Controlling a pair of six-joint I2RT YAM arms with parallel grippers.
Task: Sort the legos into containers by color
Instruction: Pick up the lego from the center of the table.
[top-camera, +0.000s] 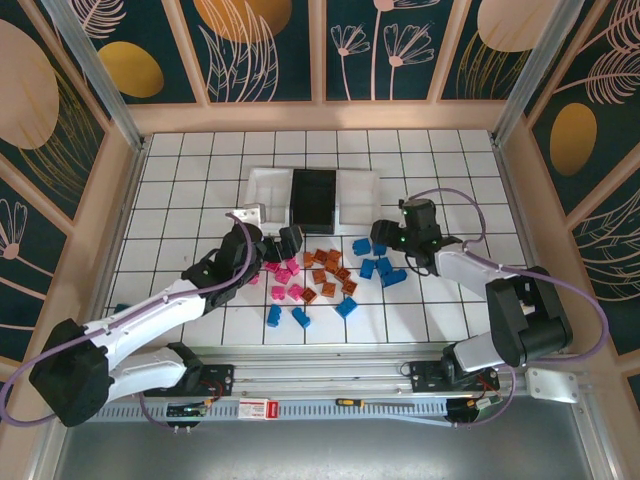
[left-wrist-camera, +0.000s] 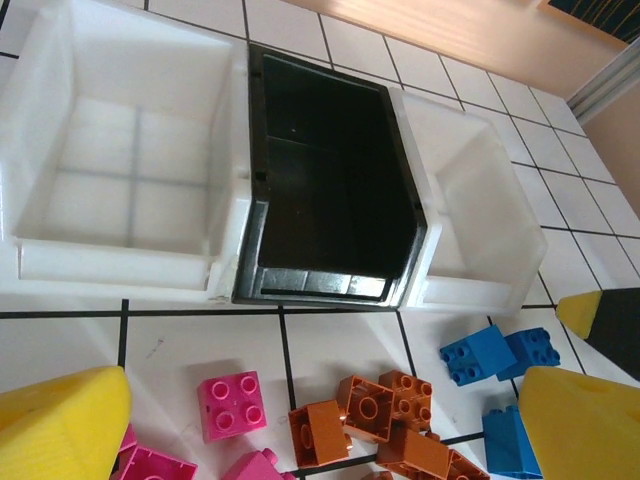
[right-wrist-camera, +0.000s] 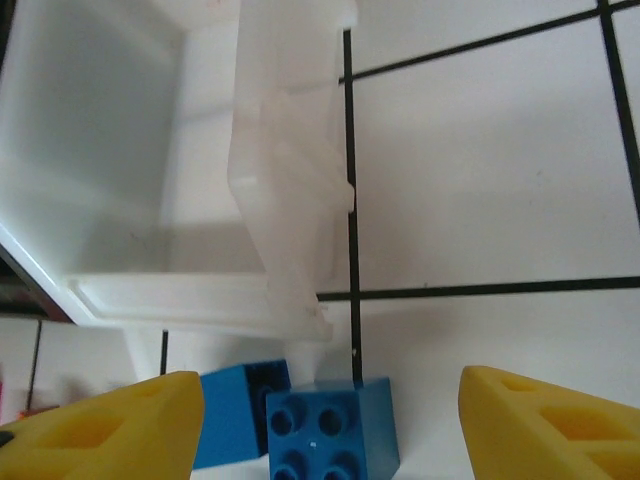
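Three containers stand side by side at the back: a white bin (top-camera: 265, 188) (left-wrist-camera: 120, 180), a black bin (top-camera: 313, 197) (left-wrist-camera: 335, 190) and a second white bin (top-camera: 358, 193) (left-wrist-camera: 480, 220) (right-wrist-camera: 110, 150). All three look bare inside. The legos lie loose on the tiles in front: pink (top-camera: 283, 280) (left-wrist-camera: 232, 405), orange (top-camera: 328, 272) (left-wrist-camera: 380, 415) and blue (top-camera: 376, 263) (left-wrist-camera: 490, 352). My left gripper (top-camera: 288, 243) (left-wrist-camera: 320, 430) hangs open over the pink and orange bricks. My right gripper (top-camera: 383, 238) (right-wrist-camera: 328, 440) is open, a blue brick (right-wrist-camera: 330, 425) between its fingers with gaps on both sides.
A wooden rim (top-camera: 320, 117) and patterned walls enclose the tiled table (top-camera: 450, 180). Three more blue bricks (top-camera: 300, 317) lie near the front edge. Bare tiles stretch along the left (top-camera: 170, 220) and right sides.
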